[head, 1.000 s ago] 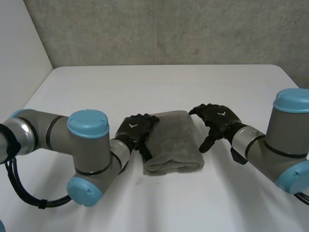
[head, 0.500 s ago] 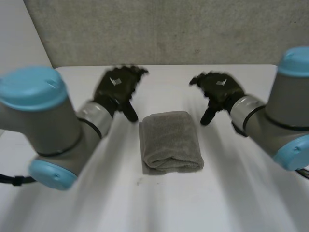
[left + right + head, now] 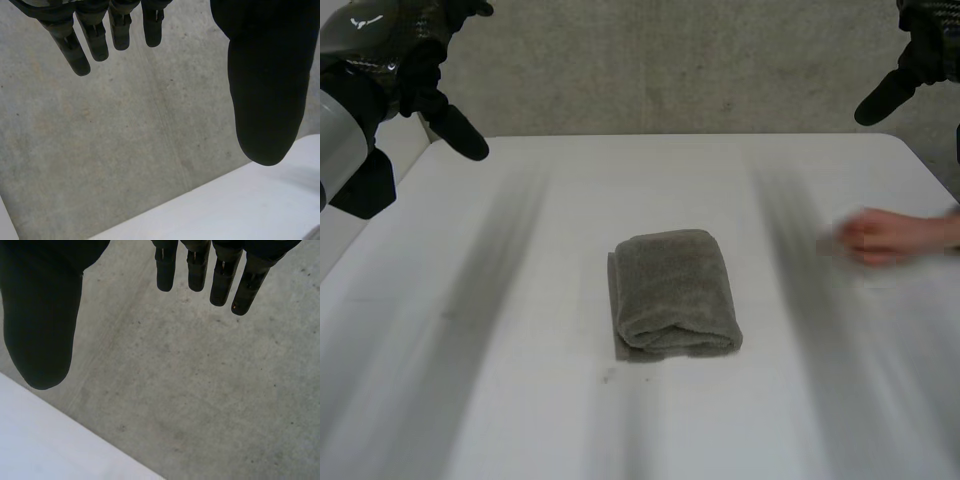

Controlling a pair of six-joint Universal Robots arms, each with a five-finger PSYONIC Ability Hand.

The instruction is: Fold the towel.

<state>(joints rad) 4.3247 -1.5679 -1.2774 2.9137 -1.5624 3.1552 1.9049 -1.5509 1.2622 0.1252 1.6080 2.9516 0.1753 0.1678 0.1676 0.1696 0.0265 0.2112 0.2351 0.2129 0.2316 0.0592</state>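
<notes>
Lying neatly folded mid-frame on the white surface [image 3: 520,400], the towel [image 3: 675,293] looks done, so the left robot hand [image 3: 400,50] at upper left and right robot hand [image 3: 923,50] at upper right, both spread and empty, should hang clear of the person's hand [image 3: 880,237] at right.

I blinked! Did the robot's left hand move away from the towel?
Yes. The left hand was beside the towel; now it hangs high, far off to the towel's left.
</notes>
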